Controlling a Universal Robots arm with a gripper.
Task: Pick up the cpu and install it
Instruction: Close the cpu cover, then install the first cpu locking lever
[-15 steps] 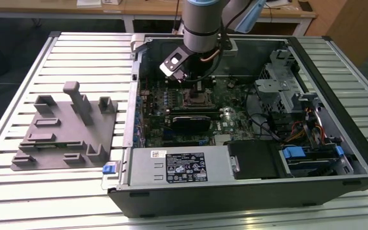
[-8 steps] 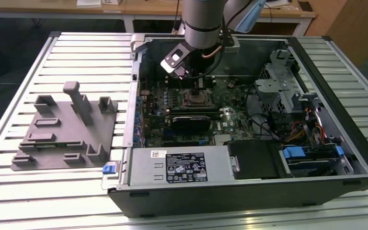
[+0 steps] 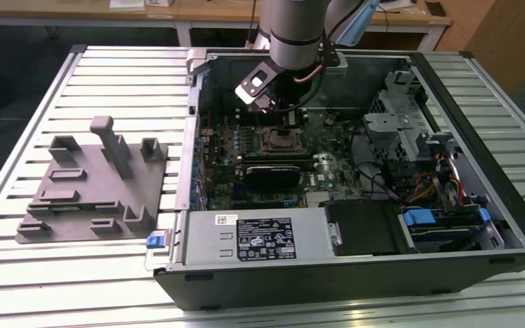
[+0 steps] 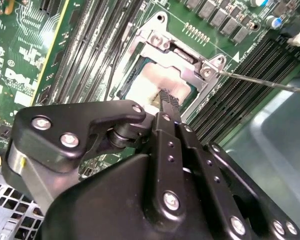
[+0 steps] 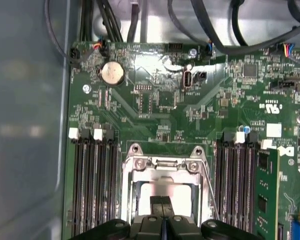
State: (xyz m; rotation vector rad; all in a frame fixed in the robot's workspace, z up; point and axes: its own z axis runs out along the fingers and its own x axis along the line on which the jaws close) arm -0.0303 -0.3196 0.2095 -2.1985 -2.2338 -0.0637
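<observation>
On a slatted metal table [image 3: 62, 301], an open black computer case [image 3: 335, 290] is laid. The small square silver-topped cpu [image 5: 165, 190] is seen within the steel socket frame [image 5: 162, 162], mid-board. The black gripper [image 5: 162, 202] is closed, empty, at the chip's top. Seating is judged in hand, and a straight, gentle withdrawal is called for.

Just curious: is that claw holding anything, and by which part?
Nothing seems held: the gripper is shut on itself, over the silver top of the cpu lying in the socket.

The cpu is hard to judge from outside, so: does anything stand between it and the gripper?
Nothing visible does: in the first wrist view the gripper hangs directly over the cpu, which lies inside the metal socket frame.
</observation>
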